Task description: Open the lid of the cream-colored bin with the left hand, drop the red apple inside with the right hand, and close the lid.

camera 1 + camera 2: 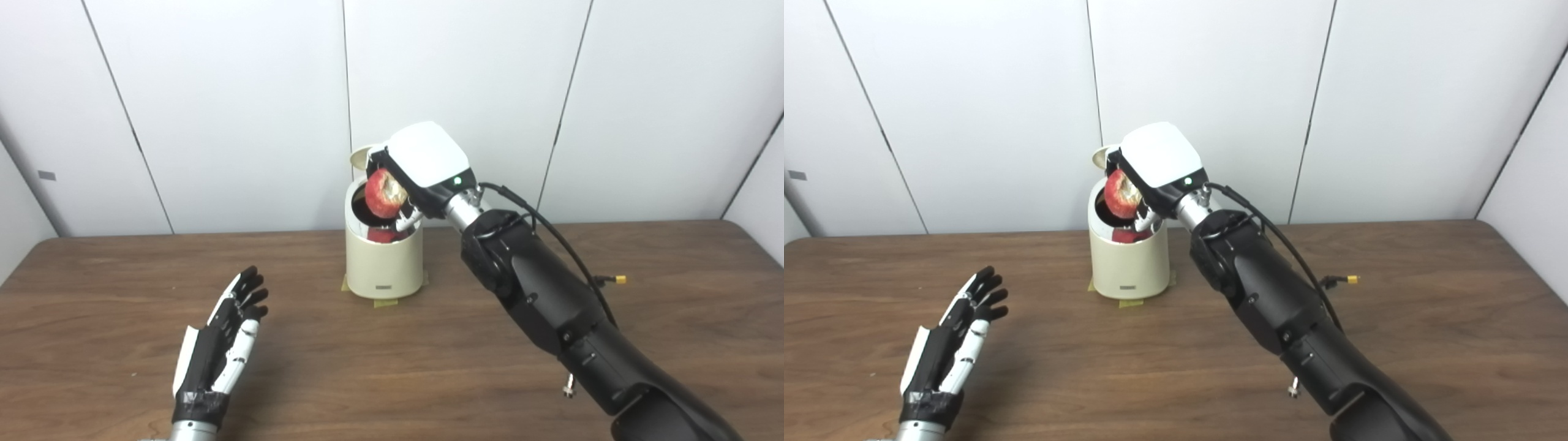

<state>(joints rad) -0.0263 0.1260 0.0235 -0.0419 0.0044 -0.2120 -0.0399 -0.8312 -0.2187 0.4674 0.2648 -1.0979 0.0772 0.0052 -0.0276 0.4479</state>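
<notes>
Red and a little yellow on one side, the apple (384, 193) sits in the grasp of the right robot hand (411, 177), held just above the open mouth of the cream-colored bin (384, 260). A red reflection shows on the shiny inner wall below it (whether fruit and rim touch cannot be told). The lid (360, 157) stands tipped up behind the opening, partly hidden by the hand. The bin stands on yellowish tape patches (386, 301) at the far middle of the wooden table (674, 318). The right arm reaches in diagonally, a black cable (551, 229) looping along it. The left robot hand (220, 343) is well apart from the bin, near the front left, released, fingers extended and holding nothing.
</notes>
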